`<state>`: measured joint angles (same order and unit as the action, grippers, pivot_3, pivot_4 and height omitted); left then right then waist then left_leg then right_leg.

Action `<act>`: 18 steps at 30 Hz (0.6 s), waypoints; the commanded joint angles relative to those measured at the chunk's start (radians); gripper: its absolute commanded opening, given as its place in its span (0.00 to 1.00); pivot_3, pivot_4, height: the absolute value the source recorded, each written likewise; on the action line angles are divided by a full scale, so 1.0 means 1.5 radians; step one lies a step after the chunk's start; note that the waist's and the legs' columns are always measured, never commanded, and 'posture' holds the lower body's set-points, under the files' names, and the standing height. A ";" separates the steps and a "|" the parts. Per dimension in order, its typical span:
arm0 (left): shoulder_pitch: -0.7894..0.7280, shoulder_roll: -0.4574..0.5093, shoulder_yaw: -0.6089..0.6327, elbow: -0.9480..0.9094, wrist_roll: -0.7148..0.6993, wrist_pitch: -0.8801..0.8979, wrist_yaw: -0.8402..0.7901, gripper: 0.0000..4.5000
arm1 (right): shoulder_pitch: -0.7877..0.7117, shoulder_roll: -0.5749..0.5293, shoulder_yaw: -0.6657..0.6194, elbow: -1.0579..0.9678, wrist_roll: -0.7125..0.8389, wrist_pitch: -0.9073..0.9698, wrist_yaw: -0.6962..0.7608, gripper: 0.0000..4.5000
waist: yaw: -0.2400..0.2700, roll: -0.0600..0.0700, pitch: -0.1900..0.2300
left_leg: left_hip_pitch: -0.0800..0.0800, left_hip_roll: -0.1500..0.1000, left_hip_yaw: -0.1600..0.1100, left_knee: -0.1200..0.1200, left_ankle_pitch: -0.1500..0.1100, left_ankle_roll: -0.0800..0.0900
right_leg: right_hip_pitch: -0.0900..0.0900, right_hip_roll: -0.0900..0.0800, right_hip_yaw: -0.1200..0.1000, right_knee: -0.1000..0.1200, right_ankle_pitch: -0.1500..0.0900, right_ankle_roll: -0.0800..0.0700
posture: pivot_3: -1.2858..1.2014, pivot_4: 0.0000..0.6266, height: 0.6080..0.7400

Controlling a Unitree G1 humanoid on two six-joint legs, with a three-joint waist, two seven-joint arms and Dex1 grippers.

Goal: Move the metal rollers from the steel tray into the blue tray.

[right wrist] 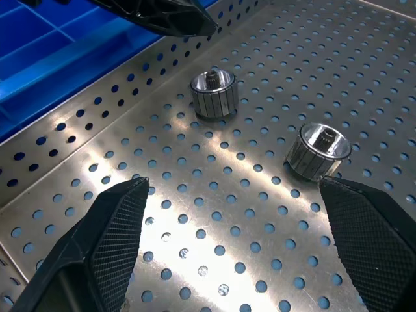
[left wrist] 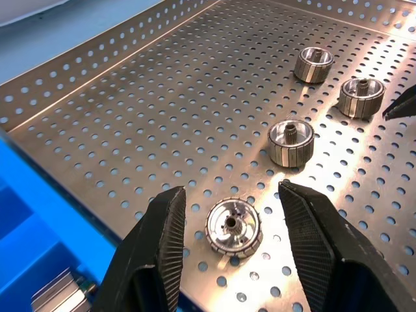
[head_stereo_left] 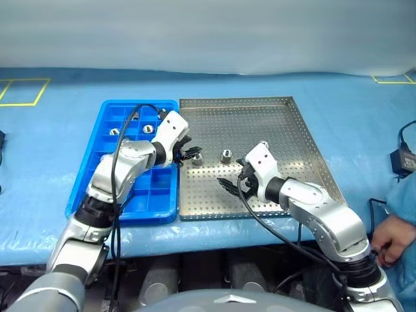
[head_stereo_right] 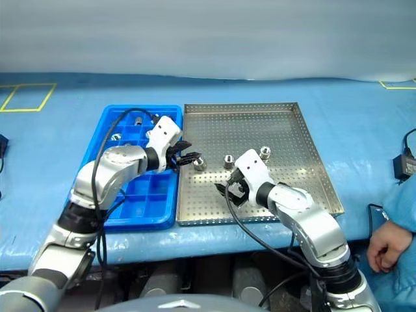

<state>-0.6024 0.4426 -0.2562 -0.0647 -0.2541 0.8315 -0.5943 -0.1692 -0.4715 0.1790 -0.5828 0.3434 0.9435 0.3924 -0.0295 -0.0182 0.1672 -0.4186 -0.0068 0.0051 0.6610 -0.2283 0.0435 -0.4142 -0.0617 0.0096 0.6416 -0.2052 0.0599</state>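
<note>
Straddling the leftmost small shiny silver cylindrical metal roller (left wrist: 234,227), hole upward, on the grey perforated steel tray (head_stereo_left: 260,123): left hand (head_stereo_left: 189,155), part-open, seemingly empty; right hand (head_stereo_left: 231,186) wide open, empty, farther off.

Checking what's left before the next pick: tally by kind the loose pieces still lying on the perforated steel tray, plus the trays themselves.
Small shiny silver cylindrical metal rollers on the steel tray: 4
Grey perforated rectangular steel tray: 1
Bright blue plastic compartment tray: 1
Total: 6
</note>
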 commanded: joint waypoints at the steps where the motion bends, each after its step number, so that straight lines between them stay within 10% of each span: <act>1: -0.030 -0.009 -0.010 0.052 0.022 -0.035 -0.016 0.62 | 0.009 0.007 -0.020 -0.038 -0.001 -0.001 -0.016 0.98 | -0.006 0.000 0.000 | 0.000 0.000 0.000 0.000 0.000 0.000 | 0.000 0.000 0.000 0.000 0.000 0.000 | 0.46 0.24 1.00; 7: -0.052 -0.021 -0.019 0.090 0.048 -0.024 -0.016 0.99 | 0.018 0.011 -0.030 -0.044 0.000 0.004 -0.028 0.98 | -0.015 0.000 0.000 | 0.000 0.000 0.000 0.000 0.000 0.000 | 0.000 0.000 0.000 0.000 0.000 0.001 | 0.46 0.24 1.00; 18: -0.075 0.011 -0.118 0.143 0.121 -0.015 -0.090 0.99 | 0.003 0.013 -0.019 -0.033 -0.001 -0.001 -0.027 0.98 | -0.023 0.000 0.000 | 0.001 0.000 0.000 0.000 0.000 0.000 | 0.001 0.000 0.000 0.001 0.000 0.001 | 0.46 0.24 1.00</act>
<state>-0.7125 0.4517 -0.4088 0.1226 -0.0968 0.8124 -0.7119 -0.1450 -0.4579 0.1519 -0.6079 0.3420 0.9498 0.3508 -0.0640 -0.0178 0.1669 -0.4168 -0.0065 0.0055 0.6615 -0.2283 0.0436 -0.4131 -0.0616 0.0103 0.6425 -0.2053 0.0617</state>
